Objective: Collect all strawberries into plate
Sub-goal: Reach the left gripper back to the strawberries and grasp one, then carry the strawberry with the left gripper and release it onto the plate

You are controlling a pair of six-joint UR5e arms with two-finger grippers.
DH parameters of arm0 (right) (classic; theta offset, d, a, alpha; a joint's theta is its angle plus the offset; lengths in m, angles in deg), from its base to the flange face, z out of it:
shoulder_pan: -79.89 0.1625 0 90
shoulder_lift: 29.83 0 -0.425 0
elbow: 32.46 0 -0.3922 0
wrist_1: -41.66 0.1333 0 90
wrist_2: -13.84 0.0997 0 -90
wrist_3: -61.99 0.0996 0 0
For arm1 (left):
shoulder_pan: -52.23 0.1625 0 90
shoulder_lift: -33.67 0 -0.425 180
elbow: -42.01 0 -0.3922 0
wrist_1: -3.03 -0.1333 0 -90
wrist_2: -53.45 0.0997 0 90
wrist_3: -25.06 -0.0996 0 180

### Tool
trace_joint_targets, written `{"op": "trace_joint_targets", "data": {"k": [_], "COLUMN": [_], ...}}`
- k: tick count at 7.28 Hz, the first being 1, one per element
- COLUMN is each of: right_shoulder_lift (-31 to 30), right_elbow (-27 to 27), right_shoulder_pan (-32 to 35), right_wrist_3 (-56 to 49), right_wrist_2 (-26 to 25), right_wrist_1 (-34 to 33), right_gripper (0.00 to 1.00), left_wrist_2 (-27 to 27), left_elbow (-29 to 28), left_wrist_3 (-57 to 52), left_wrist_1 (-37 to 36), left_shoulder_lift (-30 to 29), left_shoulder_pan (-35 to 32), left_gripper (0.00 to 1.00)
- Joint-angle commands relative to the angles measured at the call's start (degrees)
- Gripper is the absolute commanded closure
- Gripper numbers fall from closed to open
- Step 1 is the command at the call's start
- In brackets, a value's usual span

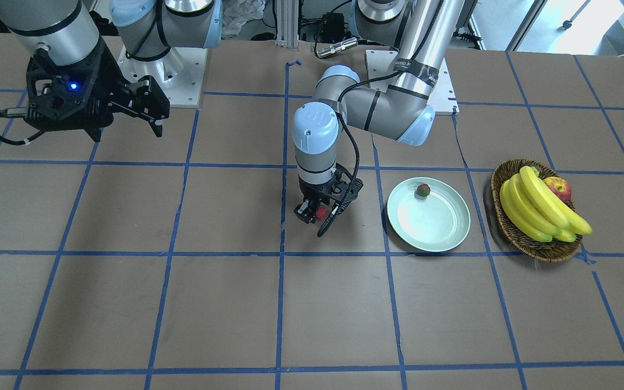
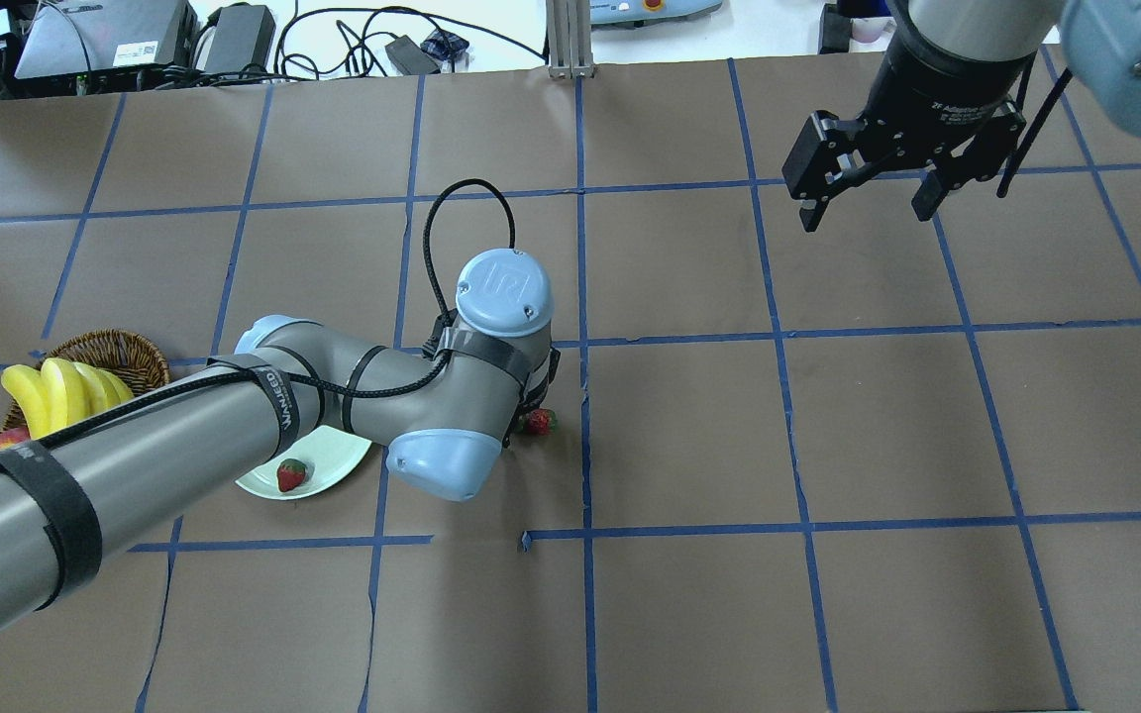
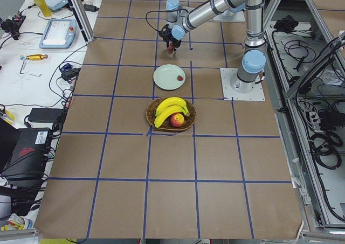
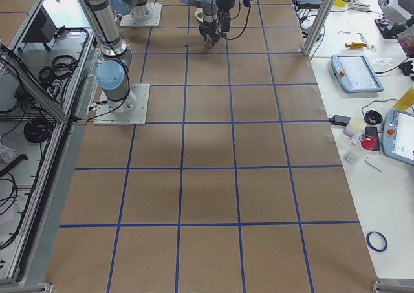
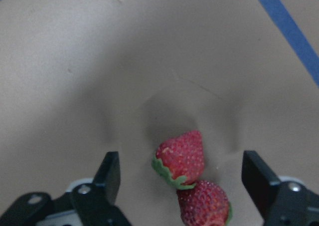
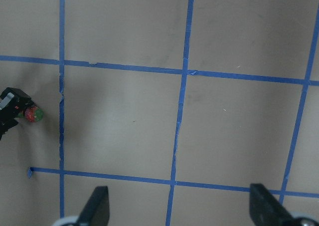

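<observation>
Two red strawberries lie touching on the brown table, one [image 5: 180,157] ahead of the other [image 5: 204,206]. My left gripper [image 5: 182,162] is open, low over the table, with one finger on each side of them. In the front-facing view this gripper [image 1: 316,214] shows red [image 1: 321,213] between its fingers. A third strawberry [image 1: 423,189] lies inside the pale green plate [image 1: 436,230], near its rim, a short way from the left gripper. My right gripper [image 2: 868,208] hangs open and empty high over the far side of the table.
A wicker basket [image 1: 507,216] holding bananas [image 1: 539,208] and an apple [image 1: 558,188] stands just left of the plate. Blue tape lines grid the brown table cover. The left arm's elbow [image 2: 442,460] overhangs part of the plate [image 2: 338,456] in the overhead view.
</observation>
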Motion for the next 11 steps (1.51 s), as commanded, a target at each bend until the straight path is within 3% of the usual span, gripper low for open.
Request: {"op": "trace_joint_targets", "data": {"k": [1,3,4,6,8,9,10,11], "right_shoulder_lift": [0.00,0.00,0.09,0.35,0.35,0.35,0.35,0.35], "right_elbow": [0.00,0.00,0.00,-0.17,-0.09,-0.09,-0.09,-0.09], "right_shoulder_pan": [0.00,0.00,0.00,-0.09,-0.09,-0.09,-0.09,-0.09], "right_wrist_3": [0.00,0.00,0.00,0.00,0.09,0.09,0.09,0.09], "right_wrist_2": [0.01,-0.08,0.01,0.27,0.36,0.36,0.19,0.27], "right_wrist_1": [0.00,0.00,0.00,0.00,0.00,-0.09,-0.09,-0.09], "right_gripper": [0.00,0.00,0.00,0.00,0.00,0.00,0.00,0.00], "left_wrist_2": [0.08,1.04,4.79,5.00,5.35,5.36,5.27,4.83], "left_elbow": [-0.29,-2.13,-2.92,-1.79,1.45,2.25,2.35,1.91], "left_wrist_3": [-0.22,-4.41,-6.87,-16.95,-24.88,-26.13,-26.06,-25.36], "left_wrist_1": [0.41,4.95,8.73,14.01,14.04,13.78,13.78,13.86], "left_shoulder_lift": [0.11,1.95,3.17,5.90,6.44,6.87,7.14,7.40], "left_shoulder_pan": [0.09,1.92,5.85,14.90,21.25,21.62,21.19,20.49], "left_gripper": [1.00,1.00,1.00,1.00,1.00,0.59,0.10,0.00]}}
